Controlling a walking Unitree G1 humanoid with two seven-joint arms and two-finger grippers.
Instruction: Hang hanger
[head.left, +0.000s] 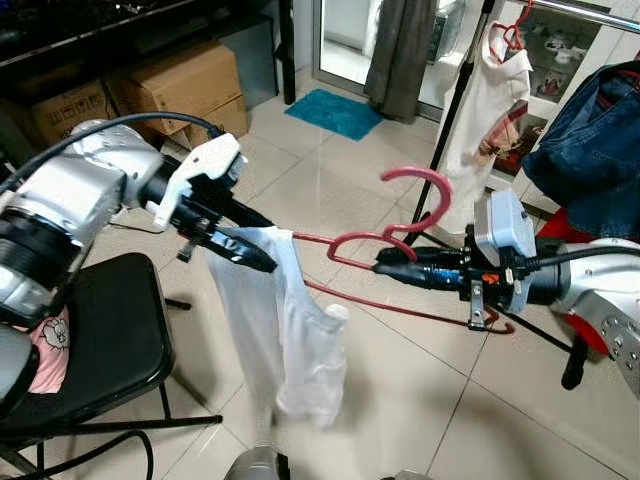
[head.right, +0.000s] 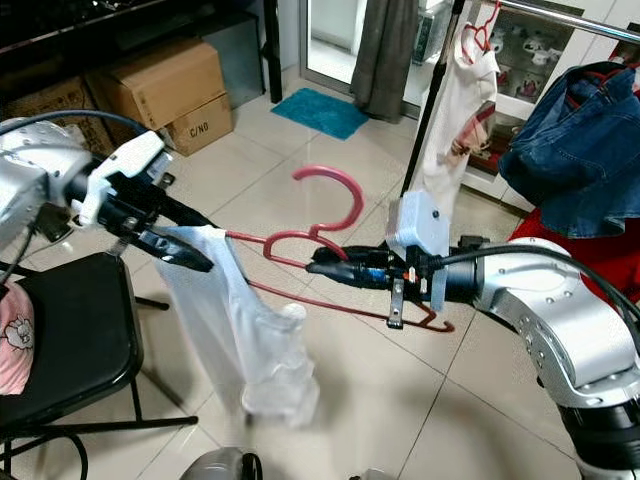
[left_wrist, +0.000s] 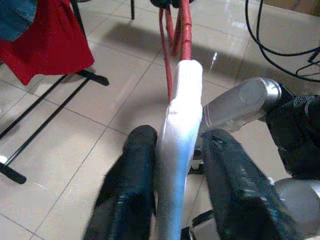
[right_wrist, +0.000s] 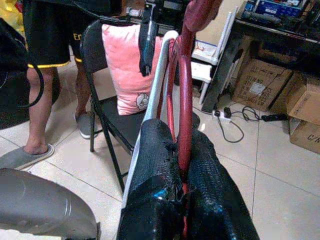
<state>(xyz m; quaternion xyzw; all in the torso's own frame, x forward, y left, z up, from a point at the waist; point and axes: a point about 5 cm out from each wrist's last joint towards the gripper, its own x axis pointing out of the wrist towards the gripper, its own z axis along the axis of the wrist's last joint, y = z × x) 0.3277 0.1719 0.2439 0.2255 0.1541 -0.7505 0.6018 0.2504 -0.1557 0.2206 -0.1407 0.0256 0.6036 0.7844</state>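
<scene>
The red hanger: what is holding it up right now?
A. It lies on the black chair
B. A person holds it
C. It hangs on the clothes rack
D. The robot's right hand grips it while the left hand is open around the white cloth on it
D: the right hand is shut on the red hanger, and the left hand is open around the white cloth draped on it.
</scene>
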